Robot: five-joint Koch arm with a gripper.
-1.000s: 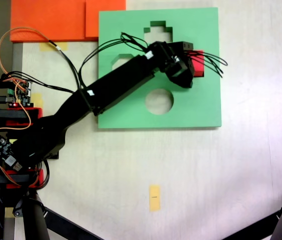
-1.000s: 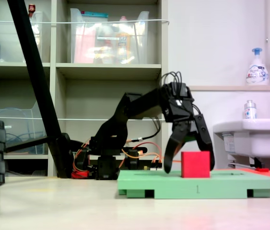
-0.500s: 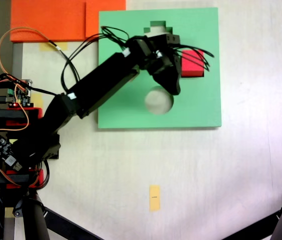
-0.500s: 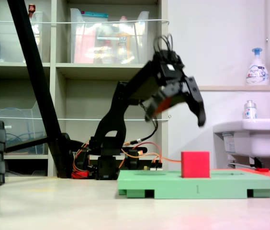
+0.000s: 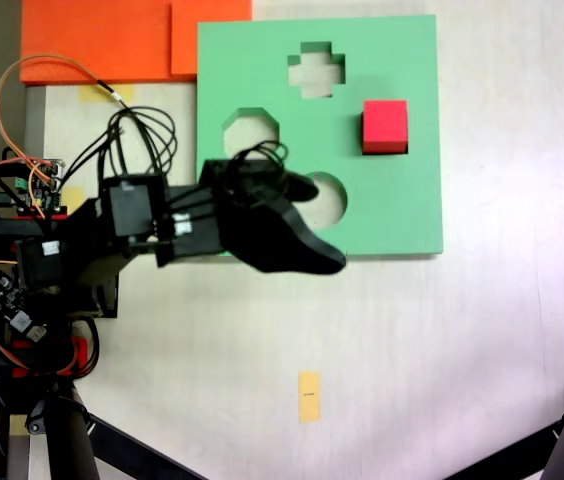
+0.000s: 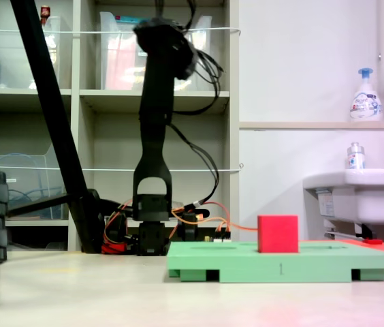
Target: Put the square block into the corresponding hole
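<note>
Sitting at about two o'clock on the green foam board (image 5: 402, 210), the square block (image 5: 385, 125) stands upright with its base apparently sunk in the corresponding hole (image 5: 387, 150) — from the side view the cube (image 6: 278, 234) rises well above the board's top. The gripper (image 5: 302, 225) hangs high near the board's six o'clock edge, holding nothing; whether the jaws are parted I cannot tell. Doing this well means confirming the cube sits level — not propped on a rim — before clearing toward the tabletop (image 5: 462, 350).

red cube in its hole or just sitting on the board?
In the hole: overhead, the red cube fills a cut-out of the green board; from the side it stands upright, top protruding.
</note>
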